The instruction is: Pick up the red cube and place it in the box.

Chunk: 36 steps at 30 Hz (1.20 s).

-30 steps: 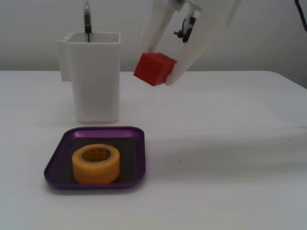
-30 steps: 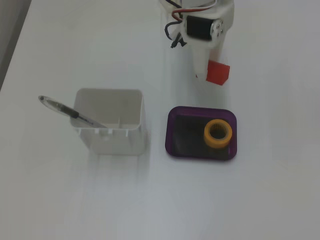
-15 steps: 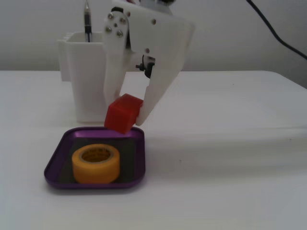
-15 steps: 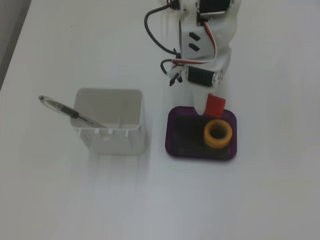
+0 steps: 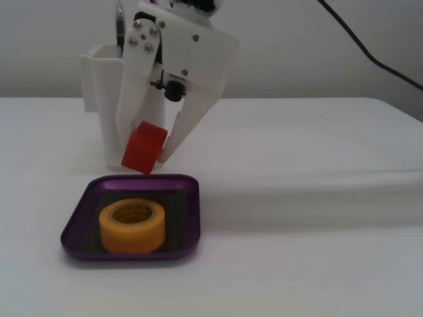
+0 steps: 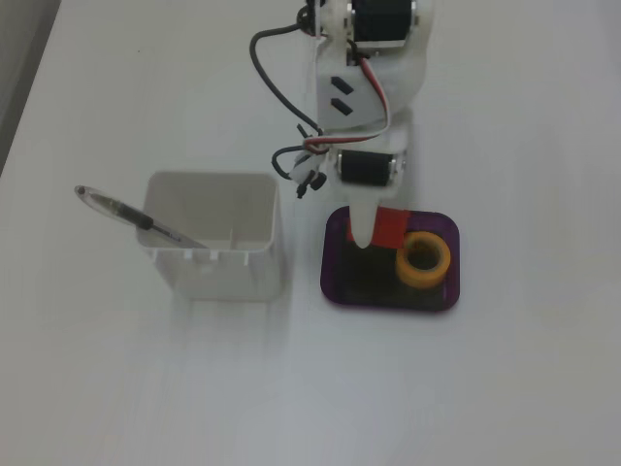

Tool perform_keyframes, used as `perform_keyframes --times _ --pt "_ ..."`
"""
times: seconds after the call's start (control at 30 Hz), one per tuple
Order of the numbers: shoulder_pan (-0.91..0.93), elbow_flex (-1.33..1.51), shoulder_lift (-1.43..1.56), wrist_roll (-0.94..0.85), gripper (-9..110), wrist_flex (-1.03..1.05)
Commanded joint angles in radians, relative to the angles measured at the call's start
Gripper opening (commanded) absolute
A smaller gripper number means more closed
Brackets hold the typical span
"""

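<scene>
The red cube point(image 5: 143, 146) point(image 6: 387, 226) hangs tilted in the air, with my white gripper point(image 5: 145, 152) point(image 6: 376, 229) shut on it. It is held just above the far part of the box point(image 5: 76, 223) point(image 6: 335, 282), a shallow purple tray with a dark floor. In the view from above, the cube is over the tray's back half, next to the yellow tape roll point(image 5: 132, 226) point(image 6: 424, 259) that lies inside. The cube does not touch the tray floor.
A tall white container point(image 5: 99, 99) point(image 6: 215, 238) with a pen point(image 5: 119, 30) point(image 6: 126, 216) stands behind the tray in the low fixed view, and left of it in the view from above. A black cable point(image 5: 370, 53) runs off at the upper right.
My gripper came down and leftward with the red cube, from beside the tall container to over the purple tray. It stayed shut on the cube throughout.
</scene>
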Motion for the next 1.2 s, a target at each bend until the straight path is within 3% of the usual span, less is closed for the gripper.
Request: perform_keyframes --times 0.0,1.0,1.17 --pt "0.035 -0.041 0.011 -0.021 -1 -0.011" --pt "0.028 0.078 0.011 -0.023 0 -0.012" --pt "0.026 0.078 0.012 -0.02 12 -0.002"
